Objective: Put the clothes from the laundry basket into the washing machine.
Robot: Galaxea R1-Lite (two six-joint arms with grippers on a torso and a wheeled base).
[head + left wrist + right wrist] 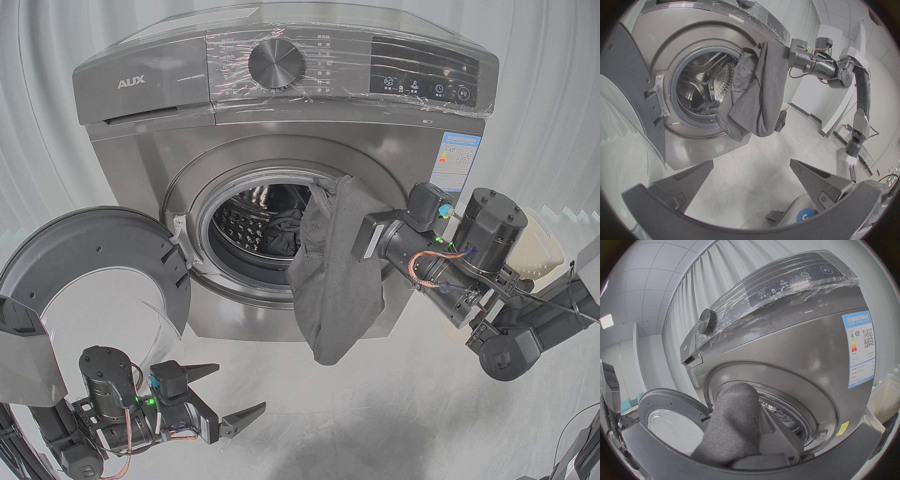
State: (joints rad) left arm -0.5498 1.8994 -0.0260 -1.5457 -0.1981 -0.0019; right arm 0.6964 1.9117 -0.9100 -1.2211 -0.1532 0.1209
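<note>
The left gripper (240,387) hangs low, jaws released, below the open door (94,262). Dark clothes (281,228) lie in the drum (250,219). The right gripper (753,410) grasps a grey garment (334,275), which drapes from its jaws over the drum's rim. The basket (540,250) sits behind that arm.

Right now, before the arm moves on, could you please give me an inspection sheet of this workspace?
Surface: pale grey floor.
Job's things: washing machine, door open; grey garment hanging at the drum mouth; dark clothes inside; laundry basket behind right arm.
Clutter: nothing seen.
Pincers: right pincer shut on the garment; left pincer open, low near the door.
Cables: orange braided cable on each wrist.
Surroundings: white curtain behind machine.
</note>
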